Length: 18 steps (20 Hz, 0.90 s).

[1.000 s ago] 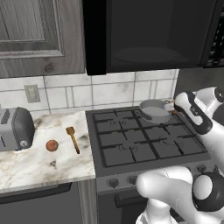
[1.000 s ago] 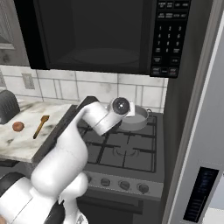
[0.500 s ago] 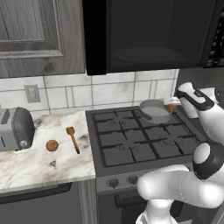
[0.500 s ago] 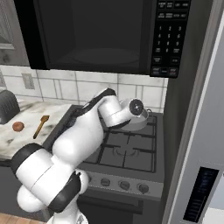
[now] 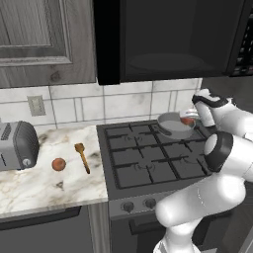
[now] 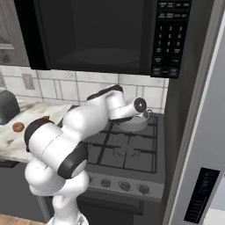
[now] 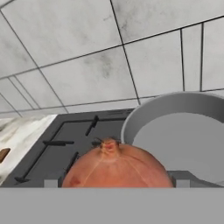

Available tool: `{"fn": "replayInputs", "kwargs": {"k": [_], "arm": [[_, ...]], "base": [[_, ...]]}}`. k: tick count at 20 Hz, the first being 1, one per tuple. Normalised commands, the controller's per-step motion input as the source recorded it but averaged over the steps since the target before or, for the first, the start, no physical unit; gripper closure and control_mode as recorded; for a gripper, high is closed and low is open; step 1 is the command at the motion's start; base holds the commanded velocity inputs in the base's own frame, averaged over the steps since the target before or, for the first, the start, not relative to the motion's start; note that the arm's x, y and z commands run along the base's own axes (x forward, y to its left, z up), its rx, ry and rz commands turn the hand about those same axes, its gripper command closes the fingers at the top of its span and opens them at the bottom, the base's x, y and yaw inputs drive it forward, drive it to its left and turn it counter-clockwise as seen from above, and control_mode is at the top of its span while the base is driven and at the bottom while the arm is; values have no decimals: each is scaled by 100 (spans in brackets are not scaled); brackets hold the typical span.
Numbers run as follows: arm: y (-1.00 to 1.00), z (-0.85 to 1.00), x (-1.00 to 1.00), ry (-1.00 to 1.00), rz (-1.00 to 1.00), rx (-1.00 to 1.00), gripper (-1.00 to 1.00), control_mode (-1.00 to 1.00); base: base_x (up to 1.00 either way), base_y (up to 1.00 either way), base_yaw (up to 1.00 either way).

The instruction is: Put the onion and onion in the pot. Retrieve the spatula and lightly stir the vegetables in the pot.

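We count two onions: one onion (image 5: 59, 164) lying on the marble counter (image 5: 44, 190), and a second onion (image 7: 117, 166) right at the gripper, near the pot. We count one pot (image 5: 174, 124), at the back of the stove (image 5: 148, 163). We count one spatula (image 5: 82, 156) and one toaster (image 5: 17, 146). Above the stove we count one microwave (image 6: 101, 35). On the tiled wall we count one outlet (image 5: 35, 105).

A grey pot (image 5: 174, 123) sits on a black stove (image 5: 148, 158), two reddish-orange onions (image 5: 59, 164) (image 7: 117, 166) and an orange-brown spatula (image 5: 82, 156) contrast with the white, grey-veined marble counter (image 5: 44, 185) and off-white tiles (image 7: 96, 78).
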Motion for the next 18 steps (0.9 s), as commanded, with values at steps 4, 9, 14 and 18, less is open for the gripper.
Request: {"fn": "replayInputs", "kwargs": {"k": [4, 9, 14, 18], "arm": [[0, -57, 21, -7, 0, 0, 100, -100], [0, -9, 37, -7, 0, 0, 100, -100], [-3, -3, 35, 0, 0, -5, 100, -100], [-4, -15, 30, 0, 0, -9, 100, -100]], "base": [[0, 0, 0], [0, 0, 0], [0, 0, 0], [0, 0, 0]]}}
